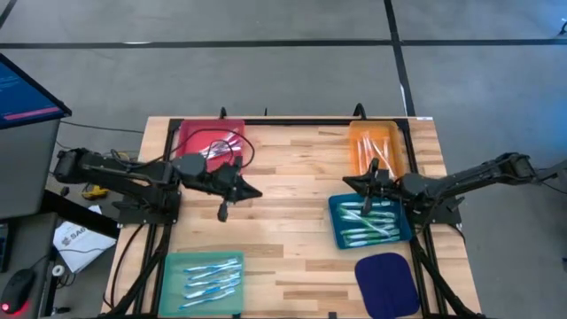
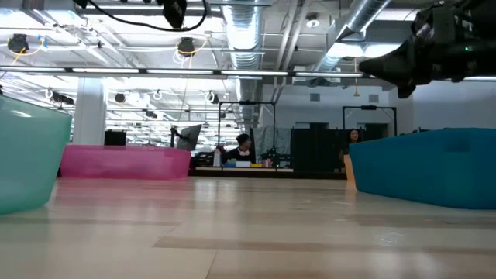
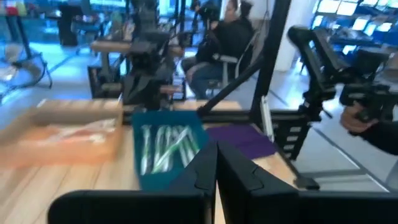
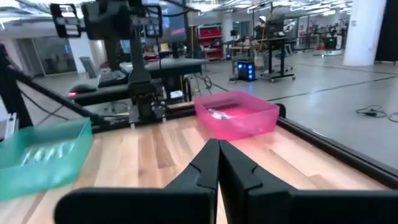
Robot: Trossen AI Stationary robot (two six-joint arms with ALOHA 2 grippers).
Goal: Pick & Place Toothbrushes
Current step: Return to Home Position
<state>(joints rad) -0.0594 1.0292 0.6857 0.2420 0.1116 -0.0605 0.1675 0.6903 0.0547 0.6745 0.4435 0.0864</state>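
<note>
Toothbrushes lie in several trays: white and teal ones in the blue tray, more in the teal tray, some in the orange tray and some in the pink tray. My left gripper hovers shut over the bare wood just near of the pink tray, holding nothing. My right gripper hovers shut, also holding nothing, between the orange and blue trays, at their left side.
A black cable loops over the pink tray. A dark purple pad lies near the table's near edge, right of centre. Bare wood stretches between the two grippers. People sit in the room beyond the table.
</note>
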